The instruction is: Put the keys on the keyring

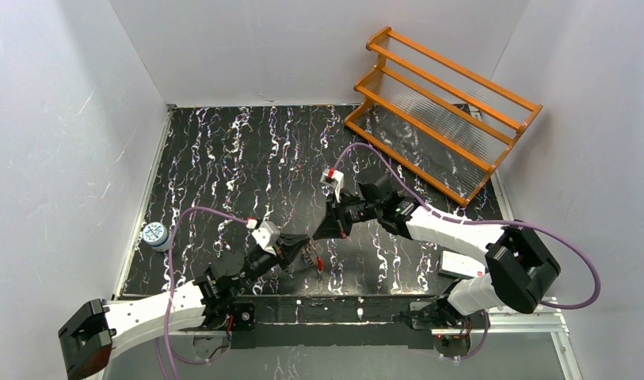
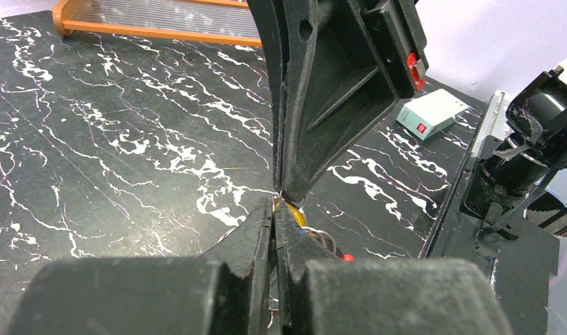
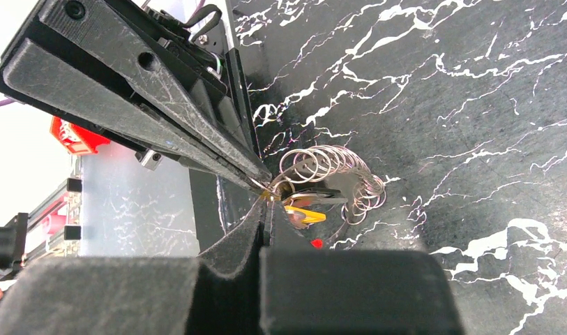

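The keyring (image 3: 336, 167) is a coil of thin silvery wire loops with a small red part (image 3: 316, 243), lifted well above the black marbled table (image 3: 475, 105). The brass key (image 3: 305, 215) and the silvery key with a dark part (image 3: 319, 197) hang at the coil's left end. My two grippers meet tip to tip there. The left gripper (image 3: 261, 183) comes in from the front left, shut on a wire loop. The right gripper (image 3: 267, 198) is shut with a brass-coloured bit at its tips. From above, the left gripper (image 1: 301, 256) and the right gripper (image 1: 312, 245) touch near the table's front.
An orange rack (image 1: 441, 103) stands at the back right. A small white-and-blue round container (image 1: 154, 235) sits at the left edge. A pale box with a red mark (image 1: 461, 265) lies by the right arm's base. White walls close in the table.
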### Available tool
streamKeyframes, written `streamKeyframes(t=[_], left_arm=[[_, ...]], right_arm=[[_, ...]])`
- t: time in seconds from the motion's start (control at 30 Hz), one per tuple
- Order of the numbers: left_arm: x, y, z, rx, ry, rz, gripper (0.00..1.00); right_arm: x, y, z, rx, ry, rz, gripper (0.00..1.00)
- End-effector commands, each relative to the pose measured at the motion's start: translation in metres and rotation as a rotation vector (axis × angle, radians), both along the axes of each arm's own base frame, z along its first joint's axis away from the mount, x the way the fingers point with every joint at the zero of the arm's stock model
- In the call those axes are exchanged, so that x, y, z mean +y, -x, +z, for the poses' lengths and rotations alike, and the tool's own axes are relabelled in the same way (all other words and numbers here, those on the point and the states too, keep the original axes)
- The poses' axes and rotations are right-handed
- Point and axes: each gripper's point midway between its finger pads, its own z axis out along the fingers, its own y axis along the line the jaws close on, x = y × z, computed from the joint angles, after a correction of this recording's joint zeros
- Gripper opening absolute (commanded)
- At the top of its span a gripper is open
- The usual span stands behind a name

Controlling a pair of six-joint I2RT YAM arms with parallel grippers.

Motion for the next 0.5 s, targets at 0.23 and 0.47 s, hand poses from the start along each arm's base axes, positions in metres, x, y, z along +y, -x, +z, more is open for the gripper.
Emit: streamKeyframes(t=[0.23, 0.47], left_arm=[[-0.0021, 0.0020, 0.0096, -0.015, 0.036, -0.013, 0.00], [-0.0026, 0.0022, 0.0103, -0.015, 0.038, -0.015, 0.00]], right_arm=[[0.0150, -0.0121, 0.0325, -0.081, -0.093, 0.011, 0.01], [0.0165, -0.0160, 0.0266, -0.071, -0.075, -0.004, 0.01]])
